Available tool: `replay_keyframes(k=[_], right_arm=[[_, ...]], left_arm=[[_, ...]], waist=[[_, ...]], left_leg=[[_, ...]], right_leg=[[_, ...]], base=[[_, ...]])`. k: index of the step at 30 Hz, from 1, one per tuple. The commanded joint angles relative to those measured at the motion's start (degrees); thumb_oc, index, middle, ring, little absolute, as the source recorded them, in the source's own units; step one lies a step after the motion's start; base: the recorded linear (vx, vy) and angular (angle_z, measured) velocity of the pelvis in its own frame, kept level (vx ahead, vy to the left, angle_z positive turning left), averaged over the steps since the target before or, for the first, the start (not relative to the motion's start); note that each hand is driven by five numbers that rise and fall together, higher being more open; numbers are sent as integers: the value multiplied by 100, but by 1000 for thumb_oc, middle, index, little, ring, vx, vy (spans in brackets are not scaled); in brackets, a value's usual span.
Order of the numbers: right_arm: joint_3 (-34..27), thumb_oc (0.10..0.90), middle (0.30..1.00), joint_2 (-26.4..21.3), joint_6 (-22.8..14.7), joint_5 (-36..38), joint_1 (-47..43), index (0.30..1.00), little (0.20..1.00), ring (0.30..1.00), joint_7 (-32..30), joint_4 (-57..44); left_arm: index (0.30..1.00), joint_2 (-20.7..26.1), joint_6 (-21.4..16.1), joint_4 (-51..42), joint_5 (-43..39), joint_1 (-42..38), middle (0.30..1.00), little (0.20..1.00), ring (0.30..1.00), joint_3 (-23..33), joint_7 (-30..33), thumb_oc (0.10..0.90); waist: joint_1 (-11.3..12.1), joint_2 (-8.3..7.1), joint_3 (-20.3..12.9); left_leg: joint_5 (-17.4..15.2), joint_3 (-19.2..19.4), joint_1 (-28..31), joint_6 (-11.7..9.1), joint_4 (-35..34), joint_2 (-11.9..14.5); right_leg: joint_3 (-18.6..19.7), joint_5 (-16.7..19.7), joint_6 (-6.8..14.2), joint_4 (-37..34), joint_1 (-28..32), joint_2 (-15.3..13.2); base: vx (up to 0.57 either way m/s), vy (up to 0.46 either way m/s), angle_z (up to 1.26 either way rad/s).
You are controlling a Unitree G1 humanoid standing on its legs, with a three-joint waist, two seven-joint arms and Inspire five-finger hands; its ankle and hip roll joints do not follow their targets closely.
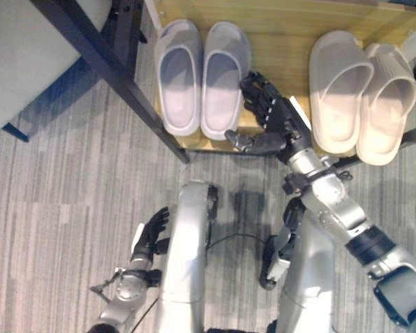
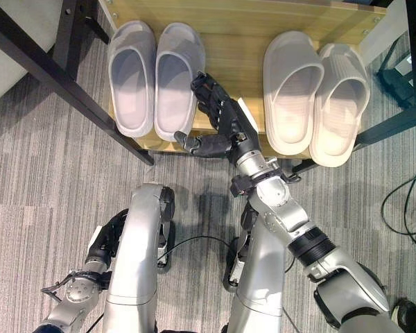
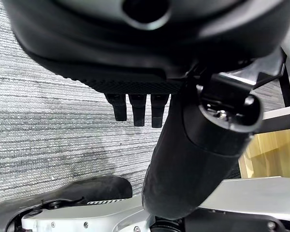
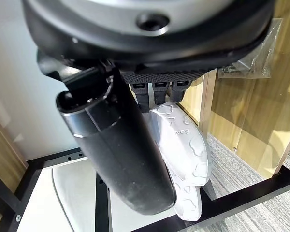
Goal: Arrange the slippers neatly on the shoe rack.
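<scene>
A wooden shoe rack (image 1: 281,41) with a black frame holds two pairs of slippers, toes pointing away from me. The lavender pair (image 1: 224,80) stands side by side at the left. The beige pair (image 1: 338,94) stands at the right, its outer slipper (image 1: 387,104) overlapping the front edge. My right hand (image 1: 274,114) lies open on the shelf between the pairs. Its straight fingers rest at the right side of the lavender pair, and its thumb (image 2: 194,144) points left along the front edge. In the right wrist view a pale slipper (image 4: 183,154) shows just past the fingers. My left hand (image 1: 150,236) hangs low with relaxed fingers, holding nothing.
A slanted black frame bar (image 1: 111,66) runs down the rack's left side, with grey-blue furniture (image 1: 28,62) beyond it. Striped grey carpet (image 1: 55,208) lies in front. Loose cables (image 2: 402,201) lie on the floor at the right.
</scene>
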Motion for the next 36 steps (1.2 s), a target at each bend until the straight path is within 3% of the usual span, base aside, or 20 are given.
replay_keyframes(k=[1, 11, 22, 25, 28, 31, 36], right_arm=[[91, 800, 900, 207, -377, -238, -485, 900, 900, 900, 297, -970], [-329, 800, 900, 202, -487, -1008, -355, 900, 900, 900, -274, -945], [-959, 800, 900, 283, -786, -888, 183, 900, 900, 900, -520, -1448], [-1041, 800, 900, 194, -758, -1428, 226, 900, 900, 900, -744, -1606], [-1135, 800, 900, 194, -810, -1515, 322, 900, 900, 900, -815, -1787], [-1318, 800, 900, -154, -762, -2956, 416, 900, 900, 900, -1131, -2523], [-1650, 800, 900, -442, -871, -3935, 1039, 900, 900, 900, -1499, -3264]], left_arm=[[900, 1, -339, -307, 363, 33, 900, 900, 900, -411, 112, 800], [900, -36, -357, -186, 378, 33, 900, 900, 900, -330, 209, 800], [900, -177, -402, -46, 236, 36, 900, 900, 900, -166, 324, 800], [900, -183, -416, -67, 208, 46, 900, 900, 900, -113, 329, 800], [900, -195, -427, -53, 250, 56, 900, 900, 900, -112, 366, 800], [900, -222, -492, -102, 417, 83, 900, 900, 900, -28, 437, 800], [900, -276, -667, -548, 525, 75, 900, 900, 900, 15, 621, 800]], waist=[[293, -27, -163], [245, -39, -163], [174, -63, -163], [151, -80, -163], [135, -97, -163], [78, -142, -163], [-28, -191, -163]], left_leg=[[-353, -487, 182, 119, -36, -117], [-339, -462, 182, 123, -66, -135], [-313, -465, 182, 113, -46, -152], [-298, -465, 182, 105, -58, -155], [-292, -465, 182, 99, -64, -157], [-276, -516, 182, 79, -88, -186], [-197, -569, 182, 48, -150, -240]], right_leg=[[314, 758, -529, -14, -176, -115], [329, 747, -535, -11, -177, -98], [328, 743, -533, 25, -184, -70], [326, 738, -537, 24, -187, -69], [334, 737, -544, 14, -188, -58], [344, 748, -525, -17, -185, -21], [300, 774, -505, -100, -104, -17]], base=[[0, 0, 0], [0, 0, 0], [0, 0, 0], [0, 0, 0], [0, 0, 0], [0, 0, 0], [-13, -19, 0]])
